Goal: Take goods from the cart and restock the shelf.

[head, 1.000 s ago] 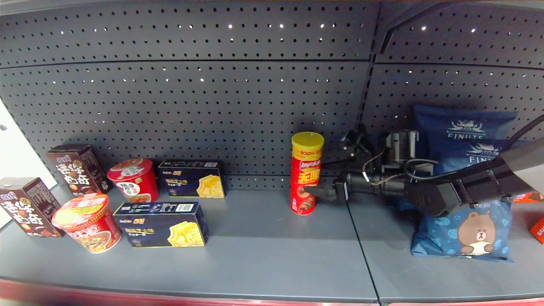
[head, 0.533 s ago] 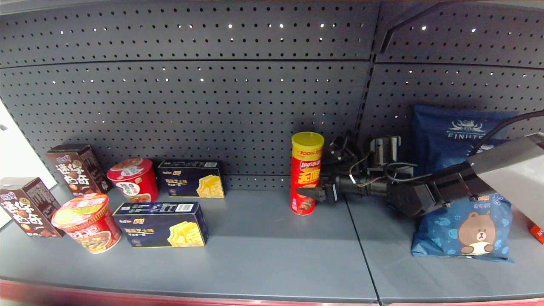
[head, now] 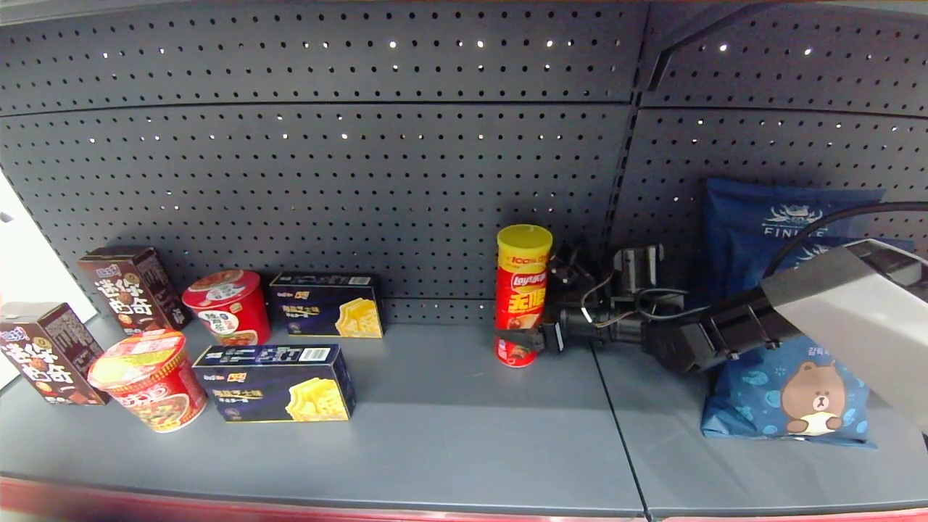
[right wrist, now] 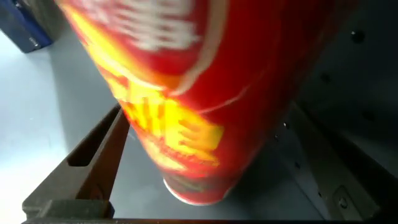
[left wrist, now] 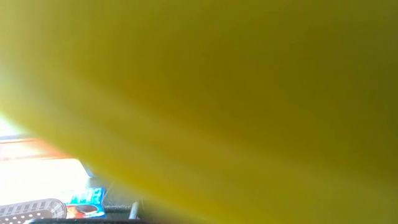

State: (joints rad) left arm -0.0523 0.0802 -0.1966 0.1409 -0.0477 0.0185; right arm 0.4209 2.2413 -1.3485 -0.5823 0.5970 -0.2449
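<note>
**Chips can and right gripper at the shelf.** The red chips can [head: 522, 297] with its yellow lid stands upright on the grey shelf [head: 449, 428], just right of centre in the head view and close to the pegboard back wall [head: 326, 181]. Its base rests flat on the deck, so it seems to carry its own weight.

The right gripper [head: 516, 338] enters from the right of the frame, level with the can's lower third. Its jaws are parted and straddle the can. In the right wrist view one finger [right wrist: 93, 168] lies on each side of the red body, with a sliver of shelf showing between metal and can. A low, level approach of this kind probably keeps a tall, narrow can from tipping as it is gripped.

Other goods stand in kinds:
- Lower left: two navy boxes [head: 279, 383], two red noodle cups [head: 148, 377] and two brown boxes [head: 43, 351].
- Right: blue bags [head: 790, 217] lean on the wall, and a bear-printed bag [head: 790, 406] lies before them.

The can stands apart from both groups, which suggests it opens a place of its own.

**Obscured parts.**
- The gripper's far finger lies behind the can.
- The arm covers the middle of the blue bags.
- The can's top is cut off in the right wrist view.
- A blurred yellow surface [left wrist: 249, 93] sits close before the left wrist camera, and what it is cannot be told.
</note>
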